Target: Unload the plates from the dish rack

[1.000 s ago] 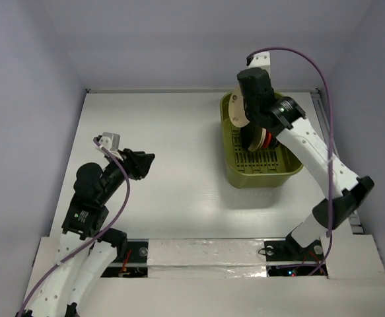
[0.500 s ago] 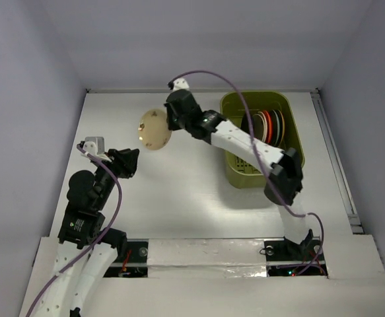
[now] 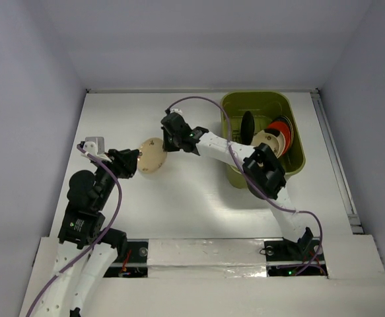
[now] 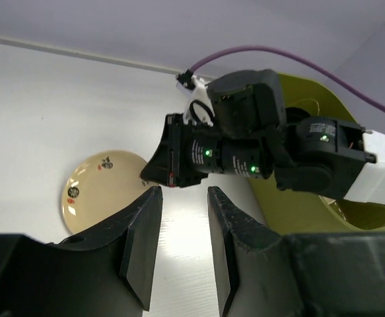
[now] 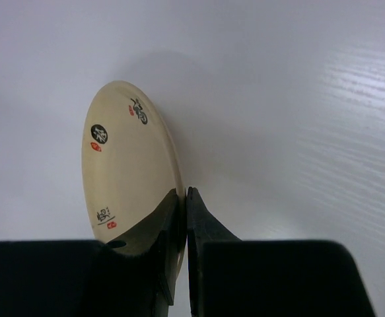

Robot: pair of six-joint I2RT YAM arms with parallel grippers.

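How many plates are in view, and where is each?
4. The held beige plate is left of the dish rack, pinched by the right gripper. Standing in the rack: black plate, second beige plate, orange-red plate. More may be hidden behind.

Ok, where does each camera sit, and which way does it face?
Top external: above and behind the arms, looking down on the table; both arms show.
Left wrist: on the left arm, facing the right arm and dish rack; its open jaws show.
Right wrist: on the right arm, facing the table; its jaws pinch the beige plate.
Shared: all see that plate.
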